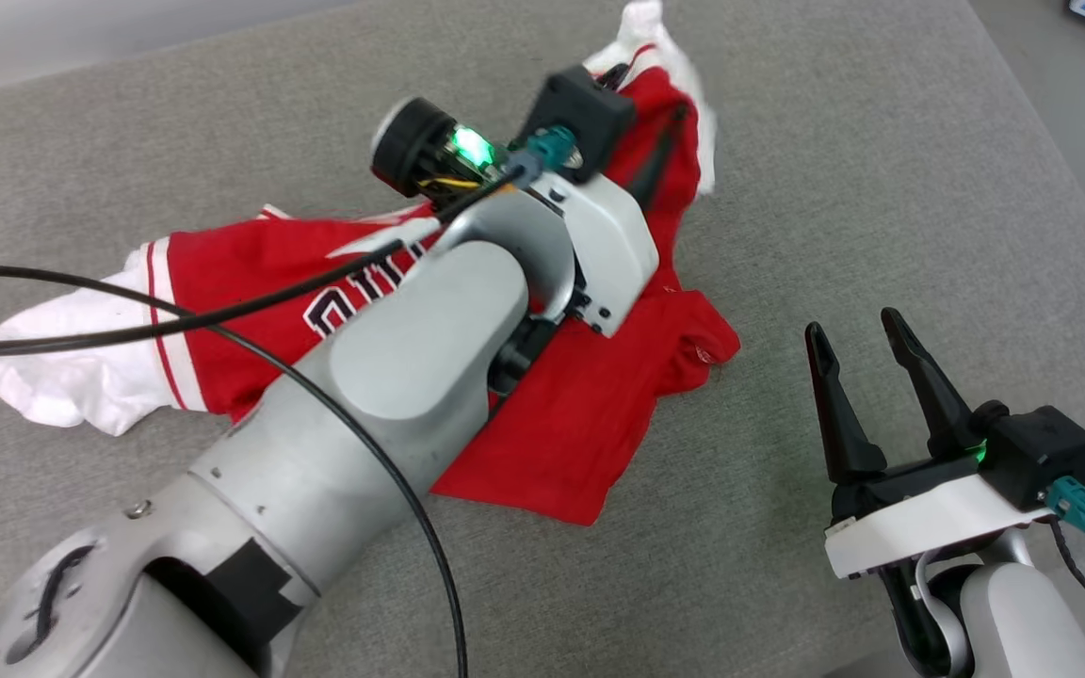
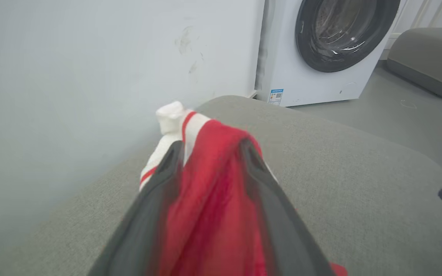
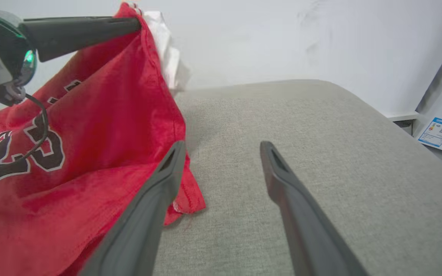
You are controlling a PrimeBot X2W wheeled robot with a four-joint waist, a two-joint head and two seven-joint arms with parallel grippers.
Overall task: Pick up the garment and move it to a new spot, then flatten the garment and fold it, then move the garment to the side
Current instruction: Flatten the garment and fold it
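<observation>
Evidently mid release: fingers of the left gripper [image 2: 210, 145] are opening around the far end of the red jersey [image 1: 580, 414], which is half raised off the grey cushion [image 1: 882, 188], while the right gripper [image 1: 853, 325] waits at near right with fingers apart and empty, and the next move probably calls for carrying the jersey clear to a new spot.

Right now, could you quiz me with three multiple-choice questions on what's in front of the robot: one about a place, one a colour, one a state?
1. Where is the right tool relative to the shirt?
A. on top of it
B. beside it, over bare pad
C. underneath it

2. The sleeves are:
A. black
B. blue
C. white

3. The left tool is:
A. opening around the shirt
B. open and empty
C. holding a cable

Answers:
1. B, it stands over grey pad to the shirt's right.
2. C, white cloth with red stripes shows at the shirt's ends.
3. A, red cloth lies between its parted fingers.
</observation>
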